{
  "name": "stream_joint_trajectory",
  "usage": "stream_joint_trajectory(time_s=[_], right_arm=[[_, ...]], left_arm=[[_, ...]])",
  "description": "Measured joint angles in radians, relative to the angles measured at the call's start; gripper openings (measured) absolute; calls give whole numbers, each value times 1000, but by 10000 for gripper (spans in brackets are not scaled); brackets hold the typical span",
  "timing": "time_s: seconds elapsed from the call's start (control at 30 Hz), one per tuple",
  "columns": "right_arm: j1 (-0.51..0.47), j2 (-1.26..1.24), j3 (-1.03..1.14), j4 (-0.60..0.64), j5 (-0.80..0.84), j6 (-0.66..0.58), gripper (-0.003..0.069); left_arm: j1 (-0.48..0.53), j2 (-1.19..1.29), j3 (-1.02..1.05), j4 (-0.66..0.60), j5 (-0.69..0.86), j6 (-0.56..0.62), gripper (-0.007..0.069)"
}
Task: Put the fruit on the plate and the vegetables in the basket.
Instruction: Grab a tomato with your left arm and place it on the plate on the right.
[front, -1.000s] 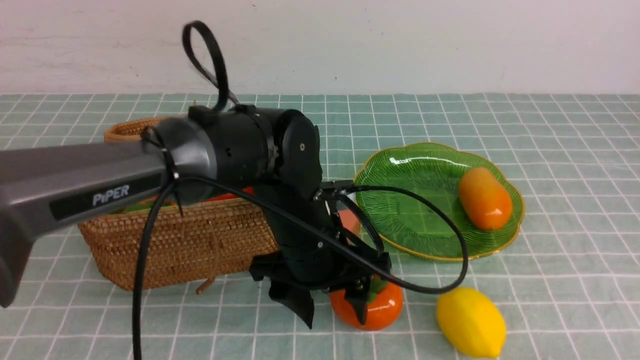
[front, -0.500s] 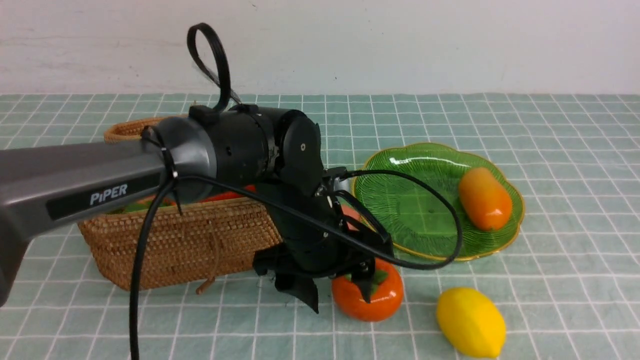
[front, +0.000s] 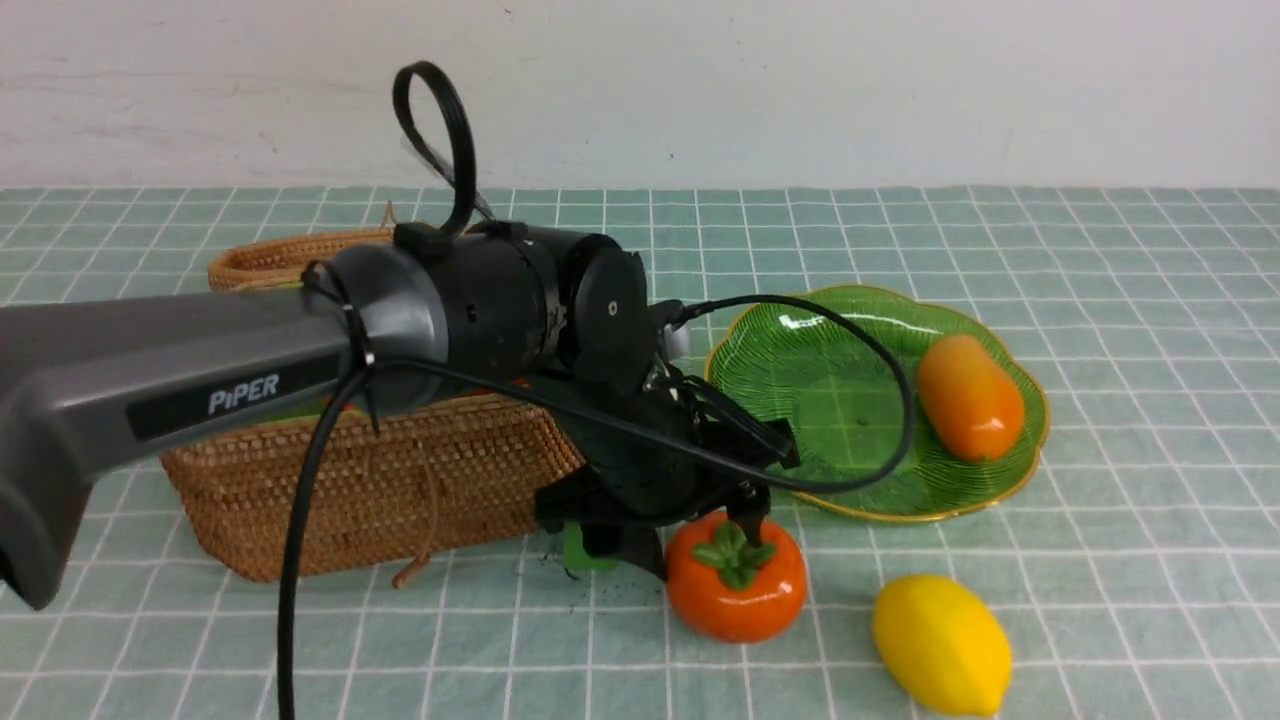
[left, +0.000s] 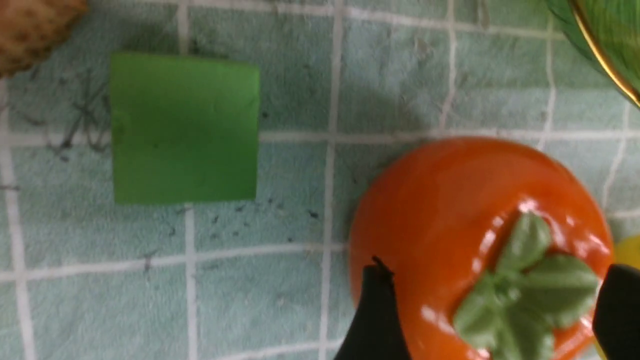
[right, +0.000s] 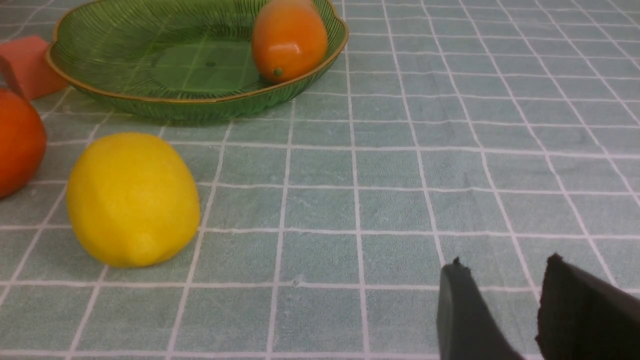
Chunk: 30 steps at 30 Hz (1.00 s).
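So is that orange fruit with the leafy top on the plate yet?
Not yet. The persimmon sits on the tablecloth in front of the plate; only the mango lies in it.

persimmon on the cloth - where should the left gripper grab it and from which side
Grip the persimmon across its round body, below the leaf cap, coming straight down from above. It sits upright on the cloth with bare sides, and the open left gripper hangs over its top.
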Motion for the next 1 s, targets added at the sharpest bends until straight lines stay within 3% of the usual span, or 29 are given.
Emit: stream_joint_trajectory(time_s=[0.2, 0.47, 1.0], right_arm=[[0, 0, 0, 0, 0, 0, 240], [0, 0, 0, 0, 0, 0, 240], [0, 0, 0, 0, 0, 0, 240]], left_arm=[[0, 39, -1, -5, -13, -4, 528], [0, 42, -4, -9, -34, 23, 440], [0, 11, -3, 4, -23, 128, 438]])
